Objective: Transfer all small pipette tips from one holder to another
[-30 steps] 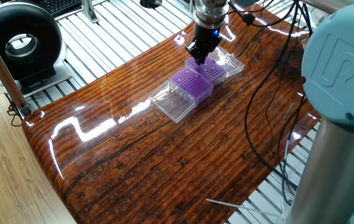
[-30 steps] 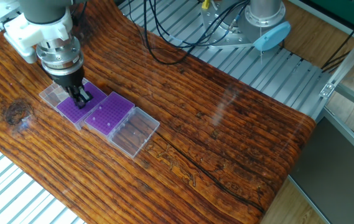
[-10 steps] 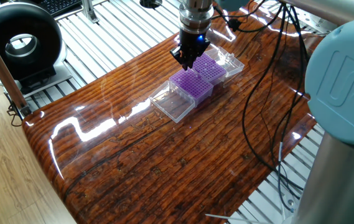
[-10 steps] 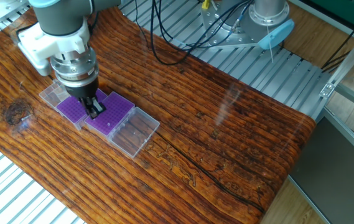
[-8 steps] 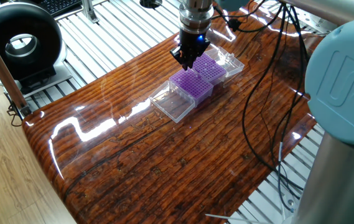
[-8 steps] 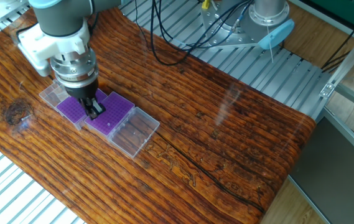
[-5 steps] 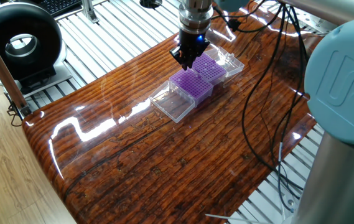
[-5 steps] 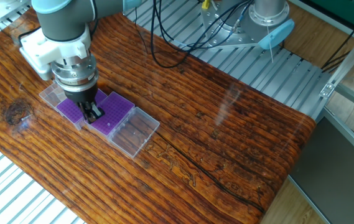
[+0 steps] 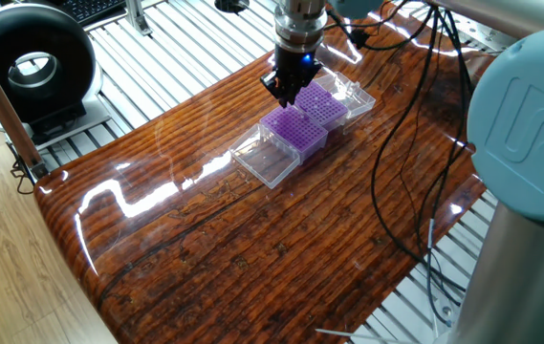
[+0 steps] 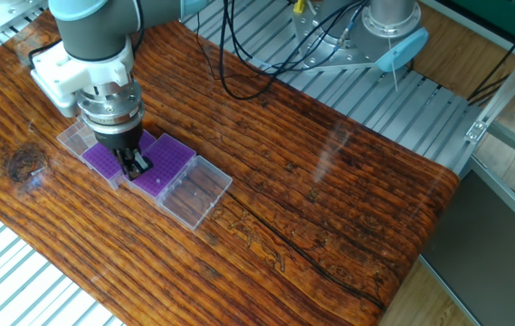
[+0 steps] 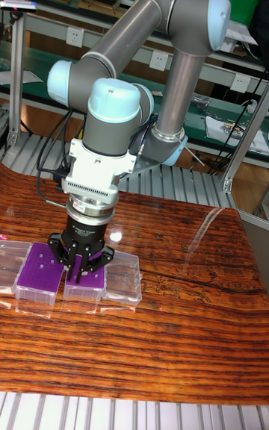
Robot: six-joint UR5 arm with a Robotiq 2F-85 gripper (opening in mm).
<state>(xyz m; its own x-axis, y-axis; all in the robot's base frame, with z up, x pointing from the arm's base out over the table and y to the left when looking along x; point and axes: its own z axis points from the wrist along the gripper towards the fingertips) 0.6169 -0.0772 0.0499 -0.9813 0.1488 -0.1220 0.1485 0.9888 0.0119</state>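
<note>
The jaws are seen drawn close together, pointed straight down, but whether anything is pinched between them cannot be told. The gripper [image 10: 136, 165] is held just above the near rack [image 10: 162, 168], at its edge next to the far rack [image 10: 105, 158]; contact with the grid cannot be made out. In the tall fixed view the gripper [image 11: 78, 272] is placed over the right-hand rack [image 11: 84, 282], with the other rack [image 11: 37, 275] beside it to the left. In one fixed view the gripper [image 9: 290, 93] is seen above the seam between the two purple racks [image 9: 295, 127]. The two racks are set side by side, touching, each with a clear lid [image 10: 194, 192] folded open flat on the tabletop [image 10: 329, 208]. The pipette tips are too small to be seen as more than a few pale specks in the grids. Black cables [image 9: 415, 115] are draped over the tabletop edge.
</note>
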